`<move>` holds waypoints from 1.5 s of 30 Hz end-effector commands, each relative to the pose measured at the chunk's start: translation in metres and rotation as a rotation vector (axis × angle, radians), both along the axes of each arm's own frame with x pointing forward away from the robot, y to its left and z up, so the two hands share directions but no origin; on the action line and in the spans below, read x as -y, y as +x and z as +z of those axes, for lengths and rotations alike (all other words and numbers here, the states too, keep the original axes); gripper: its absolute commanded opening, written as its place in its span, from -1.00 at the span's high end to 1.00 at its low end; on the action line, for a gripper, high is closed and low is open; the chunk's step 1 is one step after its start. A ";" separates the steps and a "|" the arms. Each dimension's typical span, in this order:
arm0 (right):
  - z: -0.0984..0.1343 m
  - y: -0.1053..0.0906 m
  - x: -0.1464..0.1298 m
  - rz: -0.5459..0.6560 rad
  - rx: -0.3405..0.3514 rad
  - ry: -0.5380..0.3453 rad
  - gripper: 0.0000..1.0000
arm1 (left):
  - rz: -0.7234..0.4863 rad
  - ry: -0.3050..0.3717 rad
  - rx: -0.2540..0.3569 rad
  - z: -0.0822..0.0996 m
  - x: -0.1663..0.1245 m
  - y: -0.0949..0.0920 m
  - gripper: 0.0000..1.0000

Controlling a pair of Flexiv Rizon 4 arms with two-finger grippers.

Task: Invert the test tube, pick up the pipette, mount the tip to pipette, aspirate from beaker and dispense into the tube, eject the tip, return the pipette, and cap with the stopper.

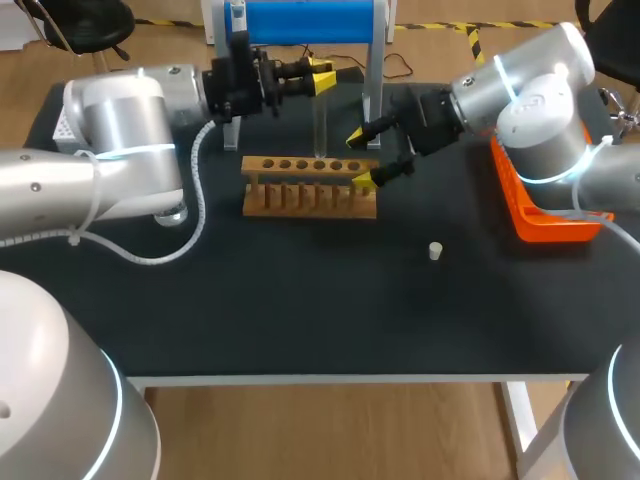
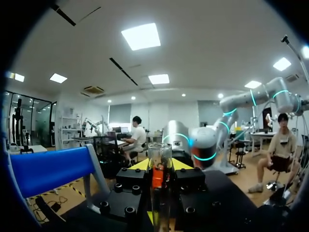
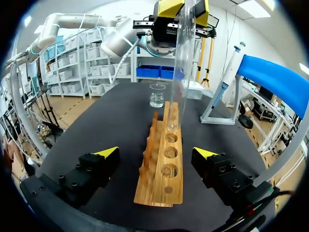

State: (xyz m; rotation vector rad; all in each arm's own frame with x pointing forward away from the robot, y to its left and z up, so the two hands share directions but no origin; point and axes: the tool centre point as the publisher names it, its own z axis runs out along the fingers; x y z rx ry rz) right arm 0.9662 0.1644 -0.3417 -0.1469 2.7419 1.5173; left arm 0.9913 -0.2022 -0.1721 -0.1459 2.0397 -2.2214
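Note:
A clear test tube [image 1: 320, 130] stands upright over the wooden rack [image 1: 310, 190], with my left gripper [image 1: 322, 80] shut on its upper part. In the left wrist view the tube [image 2: 160, 183] sits between the fingers, open end up. Seen from the right wrist, the tube [image 3: 182, 67] hangs from the left gripper [image 3: 181, 9], and its lower end meets a far hole of the rack [image 3: 161, 169]. My right gripper [image 1: 362, 157] is open, a finger on either side of the rack's right end. The pipette [image 3: 230, 72] leans on the blue stand [image 3: 275, 77]. A white stopper [image 1: 435, 250] lies on the table.
A glass beaker [image 3: 157, 95] stands beyond the rack's far end. An orange tray [image 1: 545, 215] sits at the table's right edge under my right arm. The blue stand [image 1: 310, 20] rises at the back, behind the rack.

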 end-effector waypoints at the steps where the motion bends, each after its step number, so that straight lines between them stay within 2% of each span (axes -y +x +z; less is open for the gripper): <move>1: 0.000 0.000 0.000 0.001 0.000 0.000 -1.00 | -0.011 -0.002 -0.001 -0.005 0.000 0.005 1.00; 5: 0.000 0.000 0.000 0.001 0.000 0.000 -1.00 | -0.012 -0.019 0.002 -0.008 -0.002 0.007 1.00; 45: 0.000 0.000 0.000 0.001 0.000 0.000 -1.00 | 0.009 -0.031 -0.053 -0.032 -0.008 0.010 1.00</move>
